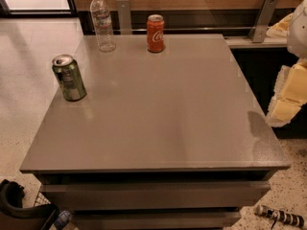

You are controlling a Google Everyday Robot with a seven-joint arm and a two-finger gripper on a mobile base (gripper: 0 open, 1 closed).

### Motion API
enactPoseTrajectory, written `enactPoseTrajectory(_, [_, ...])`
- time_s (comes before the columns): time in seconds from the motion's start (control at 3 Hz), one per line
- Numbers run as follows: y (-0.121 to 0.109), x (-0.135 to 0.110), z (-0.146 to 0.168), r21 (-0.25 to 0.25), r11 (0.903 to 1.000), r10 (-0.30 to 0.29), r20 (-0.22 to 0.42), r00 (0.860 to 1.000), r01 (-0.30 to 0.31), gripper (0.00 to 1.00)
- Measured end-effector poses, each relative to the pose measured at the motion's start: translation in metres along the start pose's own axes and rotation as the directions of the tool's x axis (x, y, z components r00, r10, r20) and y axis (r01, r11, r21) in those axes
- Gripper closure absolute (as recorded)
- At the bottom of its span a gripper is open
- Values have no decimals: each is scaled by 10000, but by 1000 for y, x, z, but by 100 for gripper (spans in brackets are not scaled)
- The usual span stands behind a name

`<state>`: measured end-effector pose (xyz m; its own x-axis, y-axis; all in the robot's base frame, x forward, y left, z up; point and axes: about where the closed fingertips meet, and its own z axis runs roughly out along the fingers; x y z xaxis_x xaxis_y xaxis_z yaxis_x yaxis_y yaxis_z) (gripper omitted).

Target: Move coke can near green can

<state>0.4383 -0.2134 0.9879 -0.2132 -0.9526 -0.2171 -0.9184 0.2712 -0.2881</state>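
Note:
The coke can (pixel 155 33), red-orange with white script and a silver top, stands upright near the far edge of the grey table (pixel 168 114). The green can (pixel 69 77), dark green with a silver top, stands upright near the table's left edge, well apart from the coke can. My gripper (pixel 288 99), pale yellow and white, hangs at the right edge of the view, beyond the table's right side, far from both cans and holding nothing that shows.
A clear plastic water bottle (pixel 102 22) stands at the far left of the table, left of the coke can. A wood wall with metal brackets (pixel 263 18) runs behind. A dark object (pixel 19 210) sits on the floor at bottom left.

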Motion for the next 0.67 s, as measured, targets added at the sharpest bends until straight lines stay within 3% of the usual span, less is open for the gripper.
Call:
enactPoseTrajectory(0.33, [0, 0, 0, 0, 10000, 0, 0, 10000, 0, 0])
enactPoseTrajectory(0.67, [-16, -3, 6, 471, 9982, 332, 580, 9978, -360, 0])
